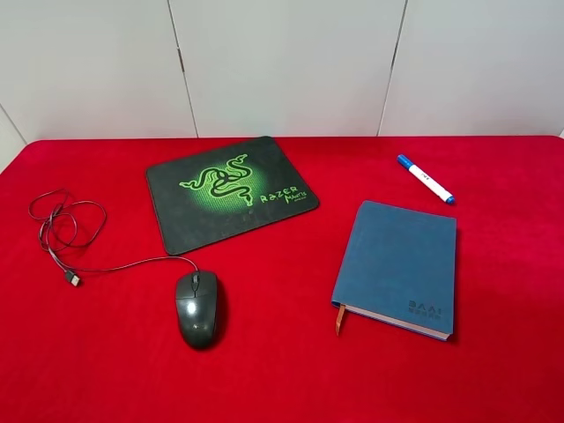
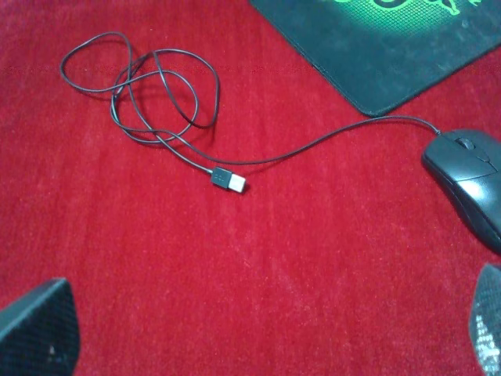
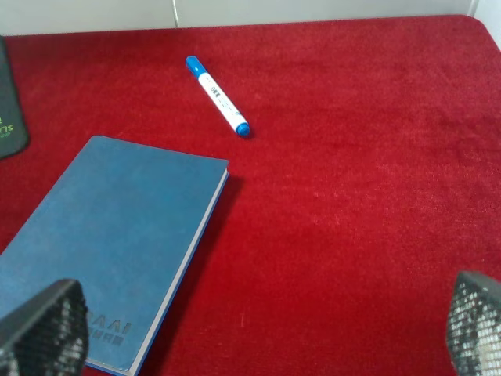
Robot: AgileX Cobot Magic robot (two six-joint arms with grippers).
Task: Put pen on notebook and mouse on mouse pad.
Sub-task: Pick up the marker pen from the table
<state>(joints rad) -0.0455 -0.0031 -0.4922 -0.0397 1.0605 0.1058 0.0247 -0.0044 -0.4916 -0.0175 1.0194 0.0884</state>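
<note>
1. While neither one holds anything, the left pincer (image 2: pixel 262 333) and the right pincer (image 3: pixel 260 329) both stand with jaws spread wide. Only their dark meshed fingertips (image 2: pixel 35 333) show at the edges of the wrist views.
2. The worktop (image 1: pixel 282 379) is covered in red cloth, with pale wall panels behind it.
3. The mouse pad (image 1: pixel 231 192) lies flat toward the back left in the high view, slightly turned, with its green logo and lettering facing up.
4. The mouse (image 1: pixel 196 308) sits on the cloth in front of the pad's near-left corner, close to it but not touching, its scroll wheel end toward the pad.
5. Its cable (image 2: pixel 368 121) runs from the mouse past the pad's corner and ends in loose loops on the left side of the worktop, where the plug (image 2: pixel 231 180) lies on the cloth.
6. The notebook (image 1: pixel 397 264) lies closed on the right half, cover up, and an orange ribbon (image 1: pixel 339 320) sticks out at its near-left corner. The dark marks near its near-right corner are letters that read "BAAI".
7. The pen (image 1: pixel 426 179) lies slantwise on the cloth behind the notebook's far-right corner, near it but apart.
8. The left pincer is held high, well short of the mouse and the plug, and the right pincer is held high, short of the notebook.
</note>
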